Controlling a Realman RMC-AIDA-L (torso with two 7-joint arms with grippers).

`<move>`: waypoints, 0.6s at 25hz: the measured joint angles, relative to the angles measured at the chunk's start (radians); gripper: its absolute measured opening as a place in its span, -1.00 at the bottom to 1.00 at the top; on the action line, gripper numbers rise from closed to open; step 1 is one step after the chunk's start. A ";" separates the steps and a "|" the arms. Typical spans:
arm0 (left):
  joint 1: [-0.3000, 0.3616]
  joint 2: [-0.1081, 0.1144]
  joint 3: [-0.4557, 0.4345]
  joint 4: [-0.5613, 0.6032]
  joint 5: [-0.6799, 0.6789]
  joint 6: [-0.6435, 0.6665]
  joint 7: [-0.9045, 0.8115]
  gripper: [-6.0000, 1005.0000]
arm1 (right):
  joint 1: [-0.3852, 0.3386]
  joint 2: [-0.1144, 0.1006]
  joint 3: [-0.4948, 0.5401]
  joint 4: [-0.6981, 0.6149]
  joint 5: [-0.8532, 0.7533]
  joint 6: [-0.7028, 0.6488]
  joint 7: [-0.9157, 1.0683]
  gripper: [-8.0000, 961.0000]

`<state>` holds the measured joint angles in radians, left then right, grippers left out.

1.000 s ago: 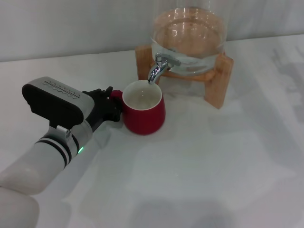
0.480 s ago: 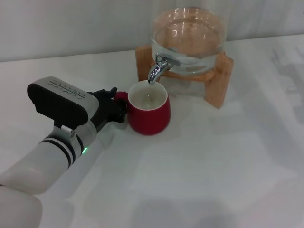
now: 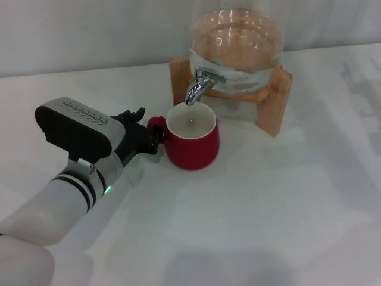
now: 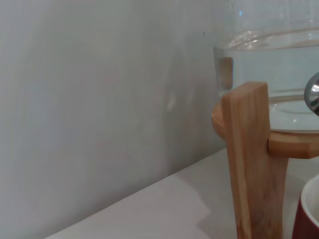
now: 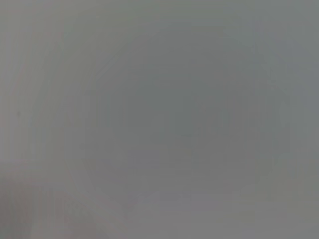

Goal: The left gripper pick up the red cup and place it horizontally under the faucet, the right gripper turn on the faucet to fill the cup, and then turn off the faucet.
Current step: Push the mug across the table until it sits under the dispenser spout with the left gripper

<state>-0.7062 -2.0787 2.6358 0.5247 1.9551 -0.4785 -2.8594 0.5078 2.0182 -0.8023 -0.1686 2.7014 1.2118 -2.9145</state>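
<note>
The red cup (image 3: 191,143) stands upright on the white table, its white inside directly below the spout of the chrome faucet (image 3: 196,88). My left gripper (image 3: 152,134) is at the cup's left side, opening at its small loop handle. The faucet sits on the clear glass jar (image 3: 237,42), which rests on a wooden stand (image 3: 275,107). In the left wrist view a stand leg (image 4: 251,159), the jar (image 4: 279,69) and a sliver of the cup's rim (image 4: 306,214) show. My right gripper is out of view; the right wrist view shows only plain grey.
The white table (image 3: 268,202) stretches in front and to the right of the cup. A pale wall (image 3: 89,30) runs close behind the jar and stand.
My left gripper has carried the red cup to the right, from left of the spout to directly under it. The jar and faucet have not moved.
</note>
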 joint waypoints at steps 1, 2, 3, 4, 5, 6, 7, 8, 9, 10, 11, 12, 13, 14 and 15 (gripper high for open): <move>0.000 0.000 0.000 0.000 0.000 0.000 0.000 -0.30 | 0.000 -0.001 0.000 0.000 0.000 0.000 0.000 0.47; 0.000 -0.001 0.000 0.000 0.000 0.000 0.000 -0.26 | 0.000 -0.001 0.000 0.000 0.000 0.000 0.000 0.47; 0.000 -0.001 0.000 0.000 0.000 0.000 0.000 -0.23 | 0.000 -0.001 0.000 0.000 0.000 0.000 0.000 0.47; 0.000 -0.001 0.000 0.000 0.000 0.000 0.001 -0.19 | 0.000 -0.001 0.000 0.000 0.000 0.000 0.000 0.47; 0.001 -0.001 0.000 0.000 0.000 0.000 0.001 -0.16 | 0.000 -0.001 0.000 0.000 0.001 0.000 0.000 0.47; 0.002 -0.001 0.000 0.000 0.000 0.000 0.001 -0.16 | 0.000 -0.001 0.000 0.000 0.001 0.000 0.000 0.47; 0.003 -0.001 0.000 0.001 0.000 0.000 0.003 -0.16 | 0.000 -0.001 0.000 0.000 0.001 -0.001 0.000 0.47; 0.006 -0.001 0.000 0.004 0.000 0.000 0.006 -0.16 | 0.000 -0.001 0.000 0.000 0.001 -0.001 0.000 0.47; 0.010 -0.001 0.000 0.009 0.000 0.000 0.013 -0.16 | 0.000 -0.001 0.000 0.000 0.001 -0.001 0.000 0.47; 0.014 -0.001 0.000 0.014 0.000 0.000 0.024 -0.16 | 0.000 -0.001 0.000 0.000 0.002 -0.001 0.000 0.47; 0.021 -0.001 -0.001 0.022 0.000 0.000 0.039 -0.16 | 0.000 -0.001 0.000 0.000 0.002 -0.002 0.000 0.47; 0.026 -0.001 -0.001 0.028 0.000 0.000 0.051 -0.16 | 0.000 -0.001 0.000 0.000 0.002 -0.002 0.000 0.47; 0.033 -0.001 -0.006 0.037 0.000 -0.001 0.067 -0.16 | 0.000 -0.001 0.001 0.000 0.003 -0.003 0.000 0.47; 0.040 -0.002 -0.011 0.044 0.000 -0.001 0.082 -0.16 | 0.000 -0.002 0.001 0.000 0.003 -0.004 0.000 0.47; 0.046 -0.002 -0.018 0.051 0.000 -0.001 0.096 -0.16 | 0.000 -0.002 0.001 0.000 0.003 -0.004 0.000 0.47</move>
<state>-0.6597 -2.0806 2.6181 0.5757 1.9552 -0.4792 -2.7634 0.5077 2.0162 -0.8014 -0.1687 2.7044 1.2076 -2.9147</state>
